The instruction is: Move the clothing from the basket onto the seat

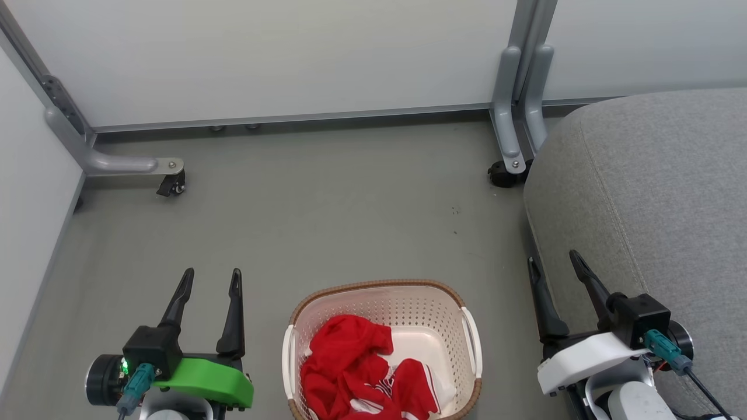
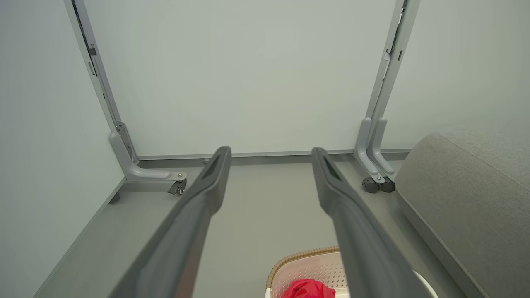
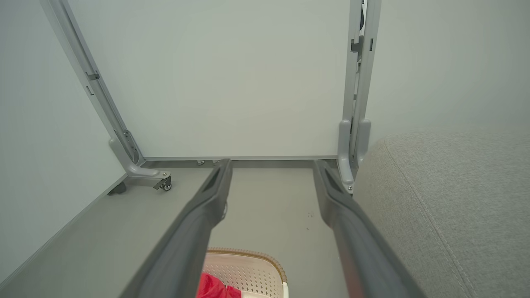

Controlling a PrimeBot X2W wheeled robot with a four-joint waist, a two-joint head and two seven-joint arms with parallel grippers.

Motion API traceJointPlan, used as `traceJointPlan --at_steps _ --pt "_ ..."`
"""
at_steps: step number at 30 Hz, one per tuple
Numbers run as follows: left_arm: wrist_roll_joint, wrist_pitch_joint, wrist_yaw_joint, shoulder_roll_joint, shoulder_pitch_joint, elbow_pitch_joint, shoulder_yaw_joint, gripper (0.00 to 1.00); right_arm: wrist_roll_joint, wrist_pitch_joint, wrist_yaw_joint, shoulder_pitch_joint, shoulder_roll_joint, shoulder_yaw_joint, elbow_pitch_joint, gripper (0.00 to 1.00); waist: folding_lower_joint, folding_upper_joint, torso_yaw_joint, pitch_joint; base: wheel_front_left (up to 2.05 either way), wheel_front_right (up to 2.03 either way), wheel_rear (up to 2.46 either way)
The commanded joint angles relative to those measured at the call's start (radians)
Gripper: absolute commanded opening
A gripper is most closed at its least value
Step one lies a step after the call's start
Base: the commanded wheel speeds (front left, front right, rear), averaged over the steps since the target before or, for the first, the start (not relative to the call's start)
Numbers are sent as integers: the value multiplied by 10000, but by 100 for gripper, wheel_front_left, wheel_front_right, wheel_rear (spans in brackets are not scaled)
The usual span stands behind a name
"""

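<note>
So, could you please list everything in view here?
floor: one, grey, underneath
basket: one, cream with brown rim, on the floor, near centre
clothing: one heap, red with white trim, in the basket
seat: one, grey, right of the basket
wall panels: three, pale grey, behind and left
frame feet: three, grey metal with black castors, at the panels' base
left gripper: one, dark fingers, open, left of basket
right gripper: one, dark fingers, open, beside the seat

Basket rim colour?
Brown woven-look rim on a cream basket; head view shows it best.
</note>
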Motion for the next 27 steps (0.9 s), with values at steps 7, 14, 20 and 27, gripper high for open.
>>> traceJointPlan --at_steps 7,14,20,27 --pt "111 -37 -35 -9 113 55 102 100 131 -61 2 99 -26 11 -31 100 0 0 -36 48 0 0 0" --pt "178 -37 -35 -26 -23 105 119 100 106 -84 2 -62 -26 18 3 100 0 0 -123 246 0 0 0" --pt "463 -35 -35 -34 -424 566 -264 100 135 -102 2 -238 -25 54 -85 100 0 0 -323 623 0 0 0" --pt "914 -23 -35 -45 -1529 1971 -1420 100 131 -137 2 -723 -25 95 -383 100 0 0 -660 1698 0 0 0"
